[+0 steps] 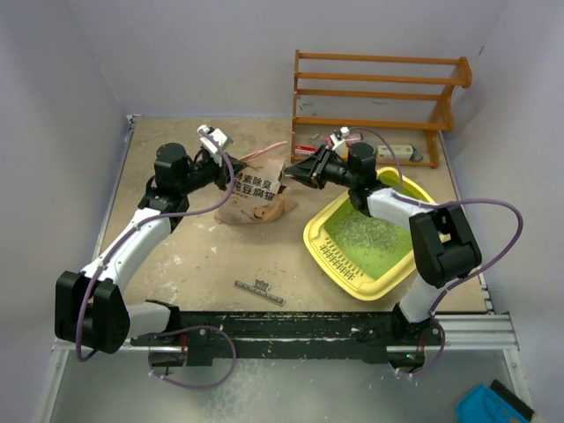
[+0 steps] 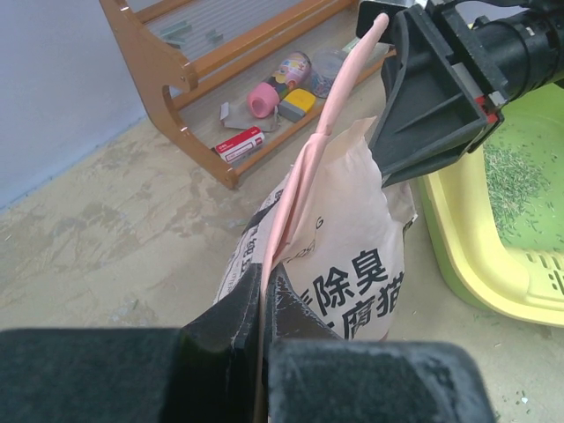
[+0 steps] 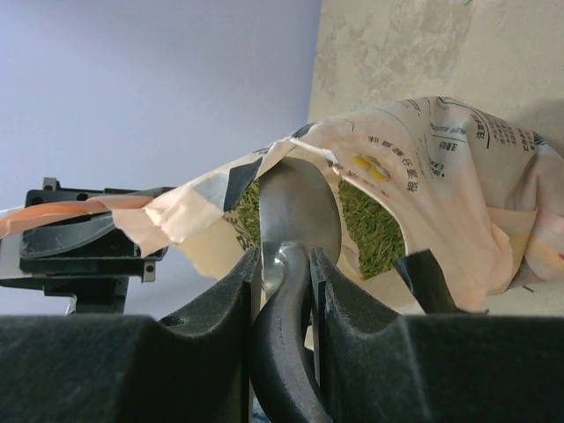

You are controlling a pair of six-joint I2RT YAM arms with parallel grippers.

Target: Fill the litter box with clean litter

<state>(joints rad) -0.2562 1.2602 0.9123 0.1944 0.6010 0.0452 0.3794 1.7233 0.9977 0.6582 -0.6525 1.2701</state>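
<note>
The litter box (image 1: 315,236) is only thinly covered with clean litter (image 1: 370,231), so scooping is judged in hand. Left of the litter box, the bag (image 1: 256,203) is held open by the left end effector (image 2: 264,304), pinched tight on its pink edge. The right end effector (image 3: 284,264), stretched across, is clamped on the scoop (image 3: 300,207) sunk in the bag's mouth. Next, a push down into the litter in the bag is called for.

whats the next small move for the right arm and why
Probably ease the scoop deeper and down into the litter. The right gripper holds it with the bowl just inside the bag mouth, seemingly empty, while the left gripper pinches the bag's edge, holding it open.
</note>
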